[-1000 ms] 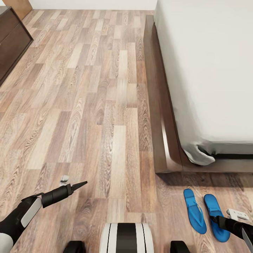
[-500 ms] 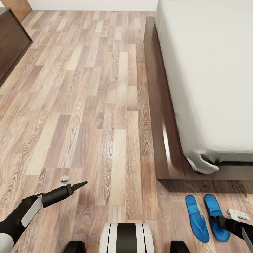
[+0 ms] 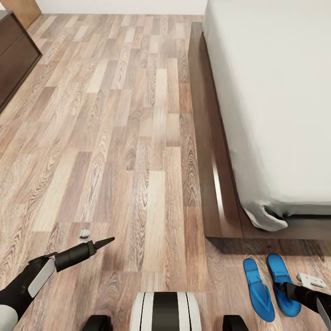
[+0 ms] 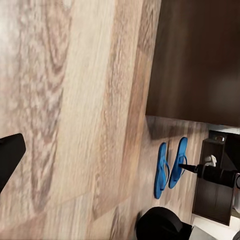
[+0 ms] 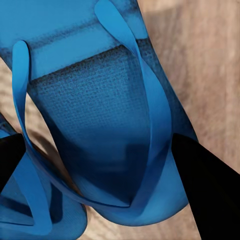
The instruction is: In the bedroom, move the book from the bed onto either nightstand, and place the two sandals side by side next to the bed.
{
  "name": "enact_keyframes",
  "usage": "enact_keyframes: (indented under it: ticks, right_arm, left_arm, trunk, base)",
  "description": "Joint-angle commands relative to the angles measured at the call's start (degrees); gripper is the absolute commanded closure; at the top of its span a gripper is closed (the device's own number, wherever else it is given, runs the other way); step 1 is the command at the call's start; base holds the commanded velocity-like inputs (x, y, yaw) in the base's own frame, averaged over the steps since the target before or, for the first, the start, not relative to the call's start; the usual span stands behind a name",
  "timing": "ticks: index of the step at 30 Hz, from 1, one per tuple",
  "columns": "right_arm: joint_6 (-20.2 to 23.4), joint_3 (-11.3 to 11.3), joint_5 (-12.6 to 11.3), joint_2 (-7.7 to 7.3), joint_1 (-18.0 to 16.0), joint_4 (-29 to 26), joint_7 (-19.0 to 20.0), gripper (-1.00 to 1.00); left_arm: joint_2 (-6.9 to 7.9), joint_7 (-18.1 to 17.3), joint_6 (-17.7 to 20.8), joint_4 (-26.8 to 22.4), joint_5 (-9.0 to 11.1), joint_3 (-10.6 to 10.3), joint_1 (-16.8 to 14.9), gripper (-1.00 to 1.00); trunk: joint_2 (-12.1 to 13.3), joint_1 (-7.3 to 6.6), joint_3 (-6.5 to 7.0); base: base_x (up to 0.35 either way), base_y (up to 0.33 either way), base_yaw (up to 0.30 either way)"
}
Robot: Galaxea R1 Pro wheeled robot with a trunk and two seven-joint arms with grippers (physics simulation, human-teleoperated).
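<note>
Two bright blue sandals lie on the wood floor by the bed's foot corner. My right gripper (image 3: 279, 287) is shut on the right sandal (image 3: 277, 268) across its width. In the right wrist view its dark fingers (image 5: 210, 195) press both sides of that sandal's strap. The left sandal (image 3: 259, 289) lies free beside it. My left gripper (image 3: 110, 239) is open and empty over bare floor. The bed (image 3: 208, 138) has a dark frame and a white mattress (image 3: 276, 92). The book is out of view. The left wrist view shows both sandals (image 4: 161, 172), side by side.
A dark brown cabinet (image 3: 14, 50) stands at the far left, with a wide stretch of plank floor (image 3: 119, 138) between it and the bed. My base (image 3: 165, 311) is at the bottom edge. Another dark cabinet (image 4: 215, 197) shows beyond the sandals in the left wrist view.
The view has crept forward, so the bed corner and left sandal slid down the picture. The right sandal kept its place in my right gripper, drawing level with the left one.
</note>
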Motion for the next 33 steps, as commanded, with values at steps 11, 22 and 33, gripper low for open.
enact_keyframes:
  ticks: [11, 22, 33]
  right_arm:
    - [0.26, -0.53, 0.57, 0.05, -0.04, -0.11, 0.50, 1.00]
    - [0.26, -0.53, 0.57, 0.05, -0.04, -0.19, 0.50, 1.00]
    - [0.26, -0.55, 0.57, 0.05, -0.04, -0.19, 0.49, 1.00]
  left_arm:
    - [0.07, 0.02, 0.51, 0.01, 0.58, -0.24, -0.03, -1.00]
    - [0.07, 0.02, 0.51, 0.01, 0.58, -0.24, -0.03, -1.00]
    - [0.07, 0.02, 0.51, 0.01, 0.58, -0.24, -0.03, -1.00]
  trunk:
    - [-0.13, 0.22, -2.02]
    - [-0.13, 0.22, -2.02]
    - [-0.13, 0.22, -2.02]
  base:
    - [0.000, 0.000, 0.000]
    - [0.000, -0.067, 0.000]
    - [0.000, -0.004, 0.000]
